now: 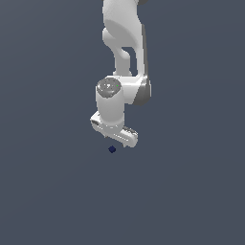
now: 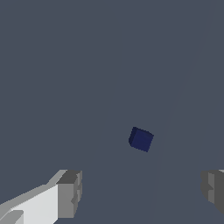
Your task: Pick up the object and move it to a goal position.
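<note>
The object is a tiny dark navy-blue cube (image 1: 112, 150) resting on the grey floor, just below the white gripper (image 1: 115, 138) in the exterior view. In the wrist view the cube (image 2: 141, 139) lies on the floor ahead of the gap between the two fingertips (image 2: 70, 192), apart from both. The gripper (image 2: 141, 192) is open and empty, its jaws spread wide. The fingers themselves are mostly hidden under the hand in the exterior view.
The white arm (image 1: 122, 43) comes down from the top of the exterior view. A plain grey floor (image 1: 191, 191) surrounds the cube on all sides.
</note>
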Motion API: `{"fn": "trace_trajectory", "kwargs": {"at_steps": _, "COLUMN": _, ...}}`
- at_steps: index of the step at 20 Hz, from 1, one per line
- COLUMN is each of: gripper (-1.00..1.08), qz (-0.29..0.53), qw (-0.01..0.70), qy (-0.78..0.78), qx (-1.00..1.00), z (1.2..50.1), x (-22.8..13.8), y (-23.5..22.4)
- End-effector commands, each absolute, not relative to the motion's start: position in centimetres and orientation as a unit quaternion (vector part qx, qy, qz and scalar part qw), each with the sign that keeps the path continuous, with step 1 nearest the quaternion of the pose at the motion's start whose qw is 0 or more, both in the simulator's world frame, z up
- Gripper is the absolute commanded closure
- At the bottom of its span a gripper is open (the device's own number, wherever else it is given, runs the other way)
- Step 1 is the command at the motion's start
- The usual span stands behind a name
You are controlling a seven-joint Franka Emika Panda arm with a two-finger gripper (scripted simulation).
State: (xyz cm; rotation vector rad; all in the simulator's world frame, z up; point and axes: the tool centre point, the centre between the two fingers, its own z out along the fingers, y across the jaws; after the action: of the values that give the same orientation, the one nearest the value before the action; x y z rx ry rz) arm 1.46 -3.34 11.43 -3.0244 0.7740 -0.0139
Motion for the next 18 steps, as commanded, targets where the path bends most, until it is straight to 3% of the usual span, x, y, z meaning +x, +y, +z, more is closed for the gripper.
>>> {"fn": "trace_trajectory", "kwargs": {"at_steps": 1, "gripper": -0.92, "qz": -0.003, "qw": 0.008, "qy": 0.286, "qx": -0.958, "z": 10.3, "x": 1.4, "y": -3.8}}
{"fn": "trace_trajectory", "kwargs": {"at_steps": 18, "gripper": -0.92, "qz": 0.0, "qw": 0.0, "qy": 0.407, "qx": -0.913, "z": 6.3, "x": 1.1, "y": -5.4}}
